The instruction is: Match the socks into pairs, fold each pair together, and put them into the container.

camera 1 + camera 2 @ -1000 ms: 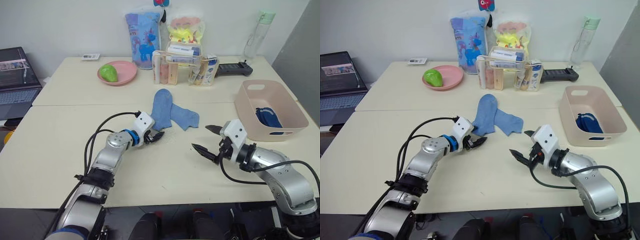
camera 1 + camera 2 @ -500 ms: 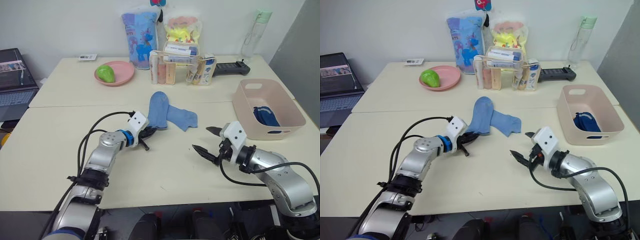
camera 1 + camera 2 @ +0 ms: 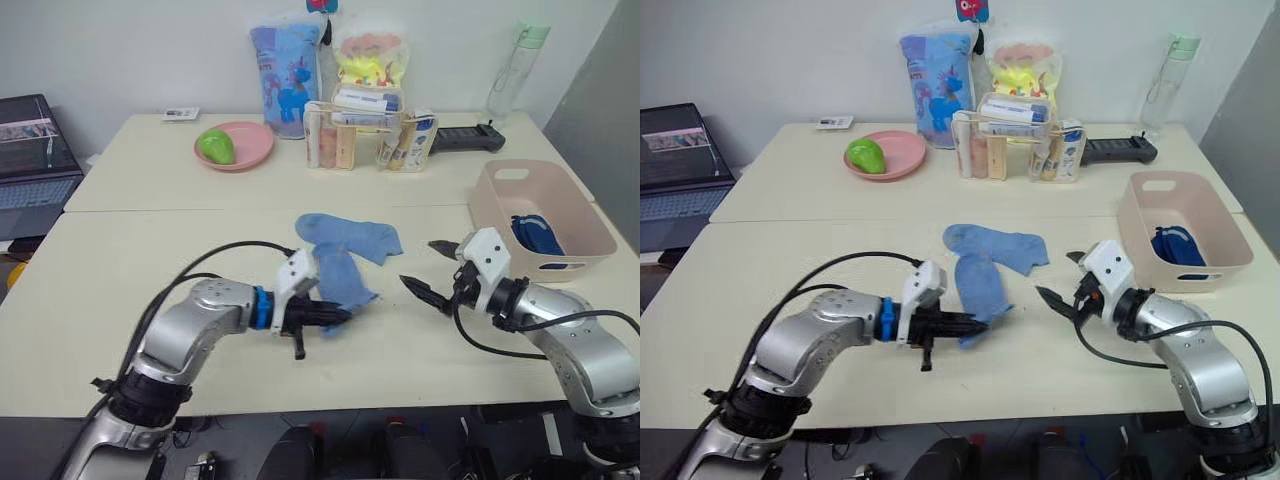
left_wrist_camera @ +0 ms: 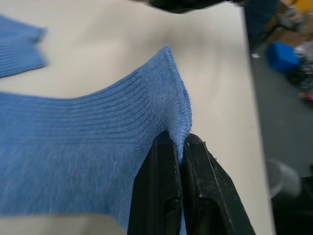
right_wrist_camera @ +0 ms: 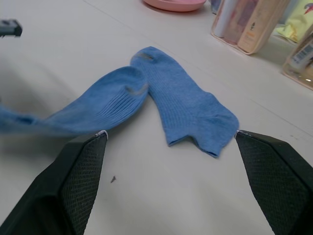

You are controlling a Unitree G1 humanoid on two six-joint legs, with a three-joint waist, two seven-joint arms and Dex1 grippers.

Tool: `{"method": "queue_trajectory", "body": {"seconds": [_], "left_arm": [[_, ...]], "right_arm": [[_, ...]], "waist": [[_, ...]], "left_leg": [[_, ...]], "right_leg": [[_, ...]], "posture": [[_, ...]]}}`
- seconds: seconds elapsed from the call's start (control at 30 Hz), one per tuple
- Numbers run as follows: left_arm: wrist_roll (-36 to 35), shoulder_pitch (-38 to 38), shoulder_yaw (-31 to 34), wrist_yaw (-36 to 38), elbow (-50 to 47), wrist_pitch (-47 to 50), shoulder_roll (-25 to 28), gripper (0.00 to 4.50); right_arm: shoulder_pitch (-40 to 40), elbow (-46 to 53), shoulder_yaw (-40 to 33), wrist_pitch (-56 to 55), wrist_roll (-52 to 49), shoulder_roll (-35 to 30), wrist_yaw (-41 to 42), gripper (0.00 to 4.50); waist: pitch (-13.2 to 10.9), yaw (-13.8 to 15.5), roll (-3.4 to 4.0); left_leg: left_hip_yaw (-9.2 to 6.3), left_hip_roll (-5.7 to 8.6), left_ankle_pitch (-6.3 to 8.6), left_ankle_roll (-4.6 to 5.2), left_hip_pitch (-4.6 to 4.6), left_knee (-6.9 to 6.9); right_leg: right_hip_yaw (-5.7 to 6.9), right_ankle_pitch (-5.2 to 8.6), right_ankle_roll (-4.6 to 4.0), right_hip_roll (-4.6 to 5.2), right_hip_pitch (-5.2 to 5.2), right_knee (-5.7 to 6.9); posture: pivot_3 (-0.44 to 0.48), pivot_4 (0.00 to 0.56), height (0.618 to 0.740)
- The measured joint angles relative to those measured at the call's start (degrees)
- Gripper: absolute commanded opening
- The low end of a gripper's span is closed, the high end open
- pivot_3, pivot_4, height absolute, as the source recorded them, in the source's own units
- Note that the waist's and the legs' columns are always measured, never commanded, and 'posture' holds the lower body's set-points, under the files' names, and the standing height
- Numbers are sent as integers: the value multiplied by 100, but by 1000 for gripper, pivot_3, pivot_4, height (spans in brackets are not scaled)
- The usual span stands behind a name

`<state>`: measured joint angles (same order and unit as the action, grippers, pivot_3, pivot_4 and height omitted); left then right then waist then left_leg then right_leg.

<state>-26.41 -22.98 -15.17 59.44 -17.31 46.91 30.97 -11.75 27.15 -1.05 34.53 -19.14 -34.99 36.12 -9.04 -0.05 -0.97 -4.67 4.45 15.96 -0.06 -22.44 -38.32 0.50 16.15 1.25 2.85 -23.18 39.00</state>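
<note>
Two light blue socks lie mid-table. One sock (image 3: 355,238) is flat. My left gripper (image 3: 335,315) is shut on the cuff of the other sock (image 3: 340,280), and the left wrist view has that cuff (image 4: 98,161) pinched between its black fingers (image 4: 161,196). To the right of the socks my right gripper (image 3: 420,265) stands open with nothing in it; its wrist view looks over both socks (image 5: 186,105). The pale pink container (image 3: 500,215) sits at the right edge with a dark navy pair (image 3: 540,235) inside.
At the back stand a pink plate (image 3: 250,150) with a green fruit, a clear organizer (image 3: 365,135) of tubes, two printed bags, a bottle (image 3: 505,70) and a black handset (image 3: 465,137). A laptop (image 3: 35,160) sits far left.
My left gripper has closed on one light blue sock and dragged it toward the near edge, off the other sock. The right gripper has shifted slightly toward the container.
</note>
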Motion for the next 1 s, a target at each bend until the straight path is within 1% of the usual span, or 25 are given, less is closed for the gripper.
{"method": "queue_trajectory", "body": {"seconds": [0.1, 0.17, 0.27, 0.37, 0.47, 0.57, 0.67, 0.8, 0.83, 0.87, 0.93, 1.0], "left_arm": [[0, -80, -219, 18, 181, 1, -114, 955], [2, -137, -289, 36, 274, -17, -141, 1598], [24, -147, -283, 118, 457, -222, -87, 2547], [129, -261, -65, 8, 908, -565, -70, 3499], [476, -624, 205, -305, 1738, -1179, -158, 3499], [989, -1175, 323, -742, 2879, -1959, -439, 3499], [1430, -1579, 293, -1059, 3847, -2563, -799, 3499], [1788, -1750, 186, -1135, 4578, -2981, -1065, 3499], [1868, -1769, 171, -1135, 4715, -3038, -1108, 3112], [1911, -1770, 150, -1128, 4788, -3089, -1118, 2892], [1985, -1789, 157, -1098, 4857, -3181, -1118, 2332], [2010, -1789, 157, -1024, 4864, -3215, -1118, 1612]], "right_arm": [[-14, -22, -42, -19, -2, -61, 10, 4500], [-14, -45, -69, -25, -2, -98, 18, 4500], [-8, -51, -122, -26, -9, -165, 77, 4500], [138, -36, -133, -21, -54, -317, 266, 4500], [397, 61, 19, -11, -122, -574, 608, 4500], [639, 177, 577, -201, 38, -889, 1047, 4500], [725, 167, 1048, -303, 140, -837, 1241, 4500], [737, 104, 1309, -405, 256, -827, 1356, 4500], [749, 51, 1408, -459, 309, -827, 1390, 4089], [770, -12, 1501, -537, 397, -828, 1412, 3881], [810, -178, 1689, -713, 604, -854, 1474, 3236], [803, -275, 1711, -914, 731, -861, 1484, 2426]], "waist": [[0, -3, 0], [0, -4, 0], [0, -4, 0], [0, 1, 0], [0, 15, 0], [-1, 32, -4], [-1, 27, -5], [-2, 10, -5], [-2, 8, -6], [-2, 7, -6], [-2, 7, -6], [-2, 7, -5]], "left_leg": [[0, -1, 0, 0, 1, 1], [1, -1, 0, 0, 1, 1], [1, -1, 0, 0, 1, 2], [-1, -1, 0, 0, 0, 0], [0, 1, 0, 1, -1, -4], [-1, 2, 0, 1, -5, -11], [0, 3, 0, 1, -9, -15], [-2, 1, 0, 1, -10, -15], [-3, 1, 0, 0, -9, -15], [-3, 1, 0, 0, -10, -15], [-3, 2, 0, 0, -11, -19], [-4, 2, 0, 0, -11, -24]], "right_leg": [[-1, 0, 0, -1, 0, 1], [-2, 0, 0, -1, -1, 0], [-2, 0, 0, -1, -1, -1], [0, 0, 0, -1, 0, -1], [1, 0, 0, 0, 1, -2], [5, 0, 1, 0, 2, -2], [4, 0, 1, 1, 0, -2], [5, 0, 1, 0, -3, 0], [6, 0, 1, 0, -3, 0], [6, 0, 1, 0, -4, 0], [5, 0, 1, 0, -4, 0], [5, -1, 1, 0, -3, 2]], "posture": [[0, 150, 740], [0, 150, 740], [0, 150, 740], [0, 150, 740], [0, 150, 740], [0, 150, 740], [0, 150, 740], [0, 150, 740], [0, 150, 740], [0, 150, 740], [0, 150, 740], [0, 150, 740]]}}
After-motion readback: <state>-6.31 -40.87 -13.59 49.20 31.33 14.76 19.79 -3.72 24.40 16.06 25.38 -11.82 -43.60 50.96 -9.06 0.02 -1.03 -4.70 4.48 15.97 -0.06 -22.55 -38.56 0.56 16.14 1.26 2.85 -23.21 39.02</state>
